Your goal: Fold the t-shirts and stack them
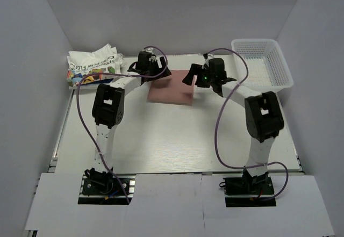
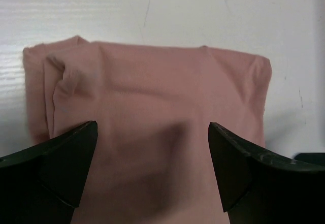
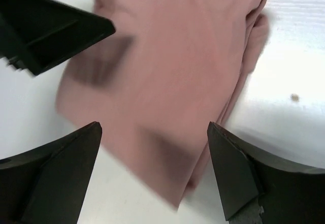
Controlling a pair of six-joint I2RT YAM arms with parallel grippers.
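the white tee [image 1: 92,65] lies crumpled at the far left corner of the tabletop [image 1: 172,140], close beside the left arm and not yet folded. it will need spreading flat before any fold.

the left fingers [image 2: 152,132] are spread apart with nothing between them. they hang over the far left part of the pink tee [image 1: 171,90], which sits at the far middle of the tabletop as a compact rectangle. its left side shows stacked layers that are slightly offset.

the step in hand looks like finishing and tidying this fold. any press or tuck should come straight down on the layered edge, not drag sideways, since a sideways pull would likely slide the top layer off the one below.

the right fingers [image 3: 153,132] are also parted and empty, over the tee's right side. there the folded edge bulges a little and a corner of cloth sticks out below. that loose corner looks worth tucking in, with the left side held steady so the bundle doesn't turn.

the two wrists are close together, so they should lift away one at a time.

the mesh basket [image 1: 284,70] stands at the far right, apart from the cloth.
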